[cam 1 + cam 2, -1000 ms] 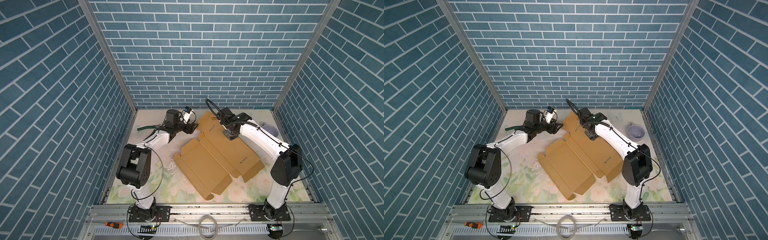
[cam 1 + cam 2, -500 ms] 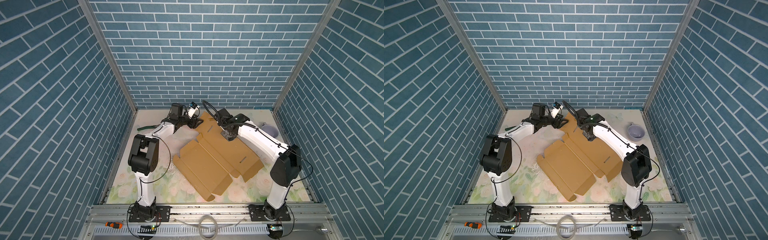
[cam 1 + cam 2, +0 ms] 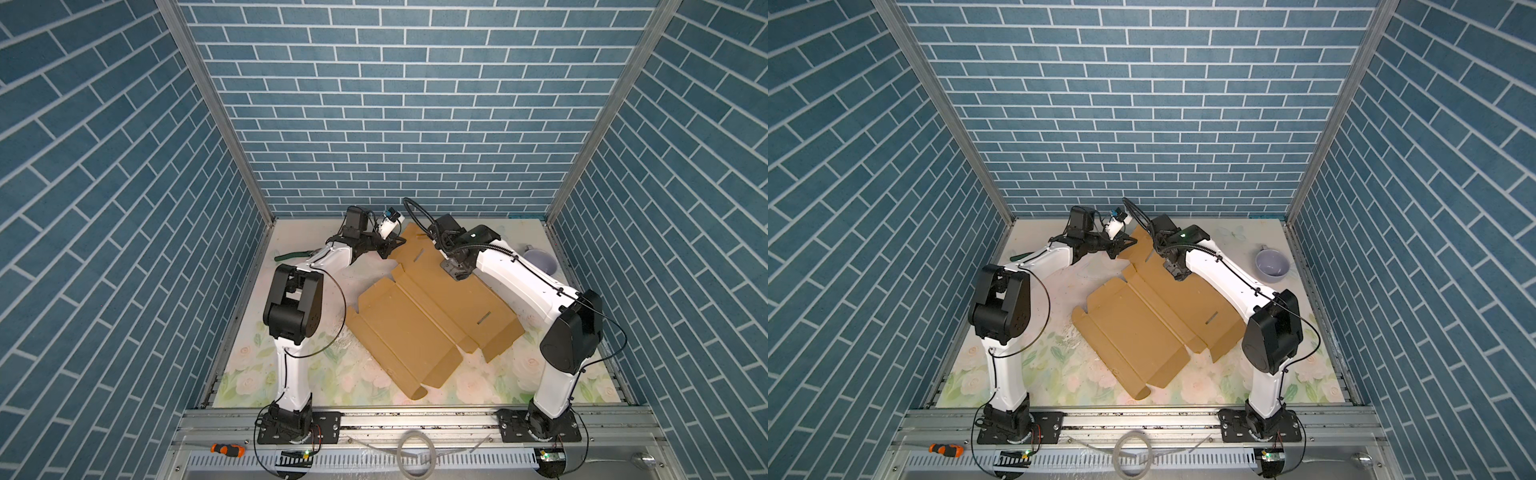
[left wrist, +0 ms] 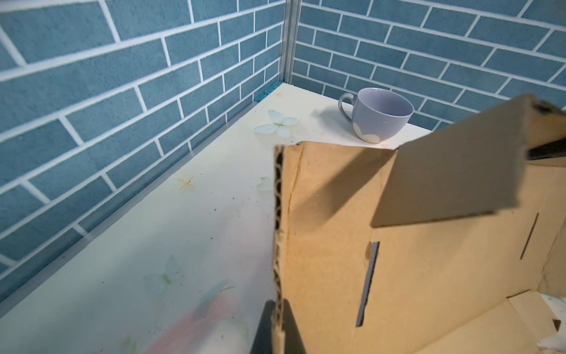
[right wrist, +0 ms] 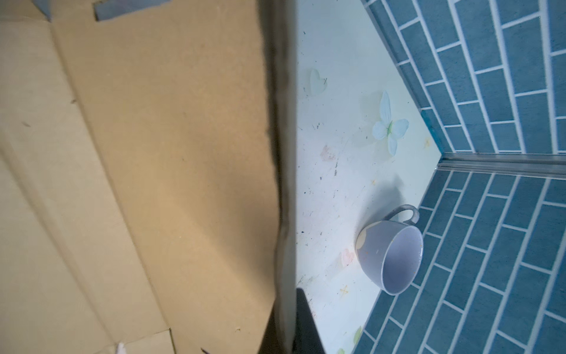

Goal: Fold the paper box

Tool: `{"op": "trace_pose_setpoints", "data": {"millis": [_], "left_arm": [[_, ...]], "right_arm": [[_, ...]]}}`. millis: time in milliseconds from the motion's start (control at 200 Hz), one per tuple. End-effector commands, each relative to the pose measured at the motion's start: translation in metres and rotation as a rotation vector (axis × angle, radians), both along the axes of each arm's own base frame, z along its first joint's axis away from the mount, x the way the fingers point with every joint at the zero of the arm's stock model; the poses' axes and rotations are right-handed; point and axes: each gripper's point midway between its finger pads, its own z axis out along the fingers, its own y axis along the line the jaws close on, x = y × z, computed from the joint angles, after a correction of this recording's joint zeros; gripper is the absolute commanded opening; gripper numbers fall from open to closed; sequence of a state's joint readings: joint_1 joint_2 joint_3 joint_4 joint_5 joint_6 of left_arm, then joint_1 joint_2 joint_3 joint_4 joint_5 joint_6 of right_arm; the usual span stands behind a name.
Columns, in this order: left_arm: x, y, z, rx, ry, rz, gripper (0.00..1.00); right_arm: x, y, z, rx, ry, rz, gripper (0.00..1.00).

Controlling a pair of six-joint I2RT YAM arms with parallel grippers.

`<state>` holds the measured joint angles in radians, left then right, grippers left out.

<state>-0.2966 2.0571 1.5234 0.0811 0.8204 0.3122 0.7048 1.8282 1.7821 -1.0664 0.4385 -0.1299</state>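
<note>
Bright even overhead light, soft shadows, blurry wrist-view foregrounds.

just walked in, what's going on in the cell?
Both arms are working a brown die-cut corrugated cardboard box sheet, which lies mostly unfolded on the floral table. The left gripper is shut on the edge of the raised far flap. The right gripper has another edge of the sheet between its jaws, but I can't tell whether it is clamped. The far end and the right-hand side are lifted.
</note>
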Motion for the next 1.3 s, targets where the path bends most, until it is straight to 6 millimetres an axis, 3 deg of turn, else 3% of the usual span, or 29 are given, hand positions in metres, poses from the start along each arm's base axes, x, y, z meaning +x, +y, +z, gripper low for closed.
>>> {"op": "trace_pose_setpoints", "data": {"millis": [0,115,215,320,405,620,795,1050,1295], "left_arm": [[-0.003,-0.004,0.025,-0.045,-0.137,-0.045,0.0],[0.0,-0.005,0.036,-0.08,-0.182,-0.041,0.0],[0.003,-0.006,0.042,-0.121,-0.214,-0.028,0.0],[0.007,-0.005,0.043,-0.153,-0.226,0.001,0.0],[0.009,-0.004,0.044,-0.158,-0.243,0.03,0.0],[0.002,-0.003,0.034,-0.146,-0.224,0.041,0.0],[0.0,-0.002,0.026,-0.145,-0.226,0.061,0.0],[-0.006,-0.009,0.021,-0.163,-0.233,0.075,0.0],[-0.012,-0.016,0.012,-0.152,-0.25,0.101,0.0]], "right_arm": [[-0.029,0.009,0.004,0.129,0.143,0.043,0.24],[-0.047,0.0,-0.005,0.182,0.215,0.021,0.35],[-0.055,-0.013,-0.011,0.184,0.216,-0.009,0.38],[-0.062,-0.012,-0.009,0.24,0.223,-0.021,0.41],[-0.063,-0.012,-0.007,0.257,0.213,-0.044,0.42],[-0.054,-0.035,0.012,0.179,0.096,-0.098,0.43],[-0.075,-0.004,0.02,0.379,0.219,-0.052,0.45],[-0.07,-0.004,0.002,0.367,0.229,-0.095,0.23],[-0.068,0.009,-0.003,0.427,0.243,-0.117,0.13]]}}
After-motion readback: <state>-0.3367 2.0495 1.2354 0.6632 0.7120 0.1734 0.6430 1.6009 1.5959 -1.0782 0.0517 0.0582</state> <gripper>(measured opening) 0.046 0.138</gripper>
